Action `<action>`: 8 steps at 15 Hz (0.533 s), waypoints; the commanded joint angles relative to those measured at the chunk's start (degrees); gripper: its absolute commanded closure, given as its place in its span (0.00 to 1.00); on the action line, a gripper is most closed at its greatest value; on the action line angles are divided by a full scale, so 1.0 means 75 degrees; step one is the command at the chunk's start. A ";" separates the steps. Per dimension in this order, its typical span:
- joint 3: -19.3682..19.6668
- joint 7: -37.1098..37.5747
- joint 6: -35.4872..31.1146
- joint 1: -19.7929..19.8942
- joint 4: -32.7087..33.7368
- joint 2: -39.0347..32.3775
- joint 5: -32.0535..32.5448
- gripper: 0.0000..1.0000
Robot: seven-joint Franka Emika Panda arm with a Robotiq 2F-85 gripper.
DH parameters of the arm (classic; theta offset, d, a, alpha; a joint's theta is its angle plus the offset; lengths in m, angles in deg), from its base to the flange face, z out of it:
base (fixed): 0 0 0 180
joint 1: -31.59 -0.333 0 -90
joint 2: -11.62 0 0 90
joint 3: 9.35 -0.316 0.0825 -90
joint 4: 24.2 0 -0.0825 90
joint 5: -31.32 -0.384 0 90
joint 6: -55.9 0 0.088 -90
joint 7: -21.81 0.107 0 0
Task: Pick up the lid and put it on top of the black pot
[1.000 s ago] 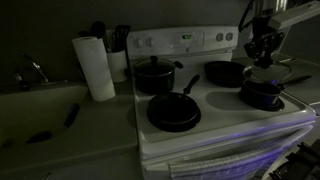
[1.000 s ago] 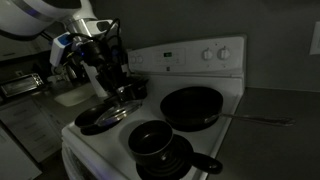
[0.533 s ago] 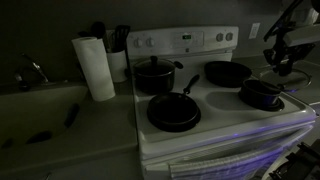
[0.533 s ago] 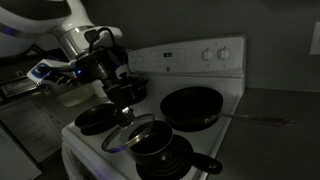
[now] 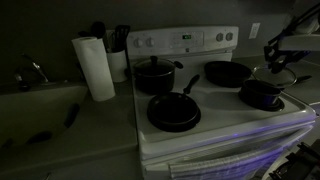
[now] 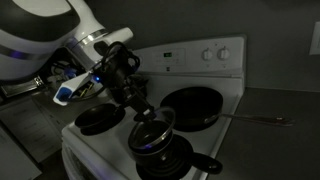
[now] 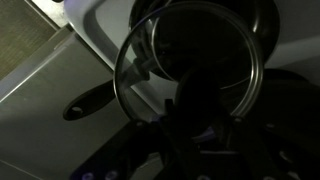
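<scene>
The lid (image 6: pixel 153 128) is round and glassy with a pale rim. It hangs tilted in my gripper (image 6: pixel 143 103), just above the black pot (image 6: pixel 158 152), the small saucepan at the stove's front with its handle pointing to the stove's right. I cannot tell whether lid and pot touch. In an exterior view the gripper (image 5: pixel 277 62) holds the lid (image 5: pixel 279 72) above and a little beyond the pot (image 5: pixel 262 95). In the wrist view the lid's rim and glass (image 7: pixel 225 50) take up the upper middle of the frame. The gripper (image 7: pixel 195 110) is shut on the lid's dark centre knob.
A white stove holds a larger two-handled pot with a black lid (image 5: pixel 155 75) and two frying pans (image 5: pixel 173 110) (image 5: pixel 228 72); one pan (image 6: pixel 190 105) has a long handle. A paper towel roll (image 5: pixel 95 67) stands beside the stove, and a sink counter (image 5: pixel 50 110) adjoins it.
The gripper has carried the lid sideways away from the flat frying pan and lowered it, tilted, over the small saucepan.
</scene>
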 commanded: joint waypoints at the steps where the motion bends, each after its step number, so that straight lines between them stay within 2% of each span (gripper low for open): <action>1: 0.0204 -0.0248 -0.0985 -0.0025 -0.0099 -0.0122 -0.0669 0.86; 8: 0.0221 -0.0414 -0.0998 0.0091 -0.0355 0.0118 -0.1620 0.86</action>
